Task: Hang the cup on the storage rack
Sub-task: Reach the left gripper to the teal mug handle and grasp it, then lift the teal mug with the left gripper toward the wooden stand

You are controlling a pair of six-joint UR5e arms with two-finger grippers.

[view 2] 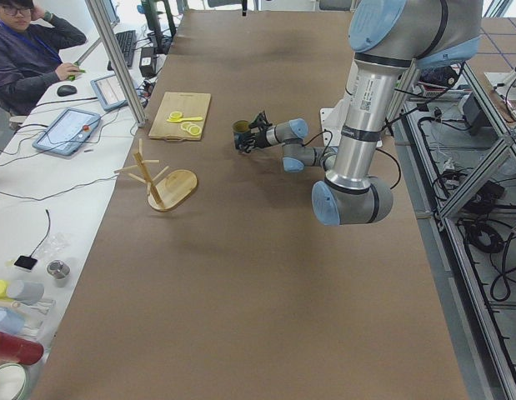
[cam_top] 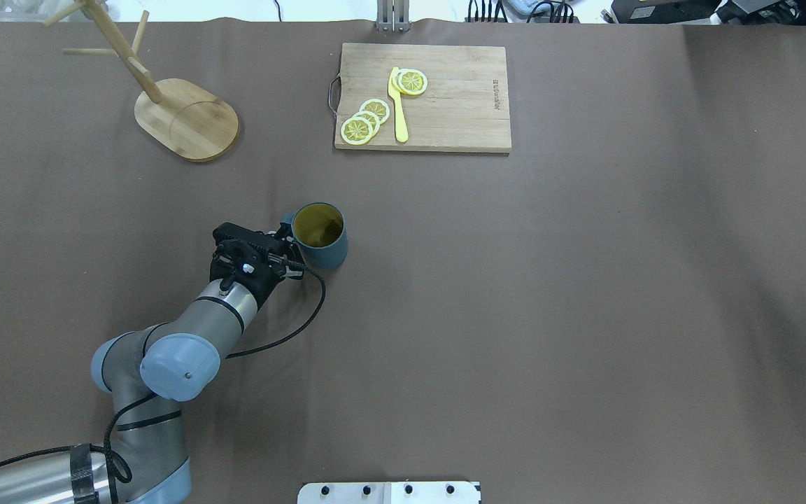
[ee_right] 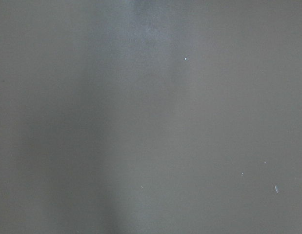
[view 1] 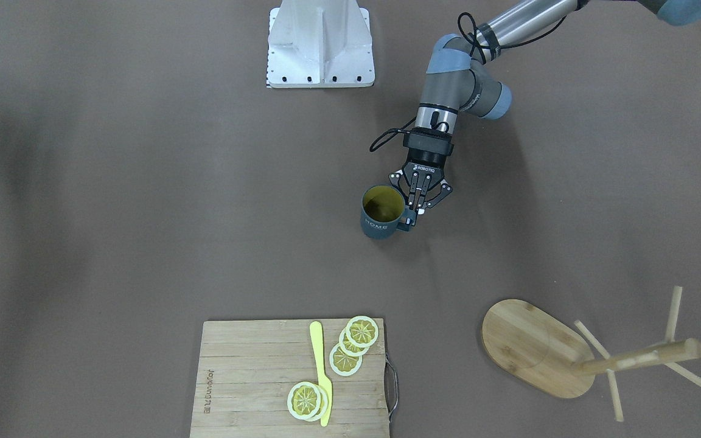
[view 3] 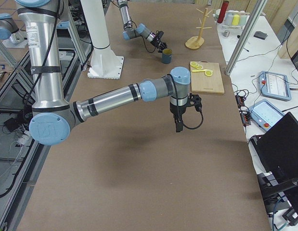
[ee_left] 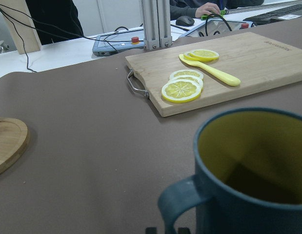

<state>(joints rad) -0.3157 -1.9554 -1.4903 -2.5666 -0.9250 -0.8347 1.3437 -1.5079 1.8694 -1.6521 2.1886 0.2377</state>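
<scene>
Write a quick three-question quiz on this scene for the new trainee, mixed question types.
1. Multiple choice: which part of the cup sits between the fingers of the left gripper?
A. the far rim
B. the handle
C. the base
2. True or false: a cup already hangs on a peg of the storage rack.
3. Short answer: what lies among the lemon slices on the cutting board?

Key
1. B, the handle.
2. False: the pegs are bare, and the only cup is at the left gripper, far from the rack.
3. A yellow knife.
</scene>
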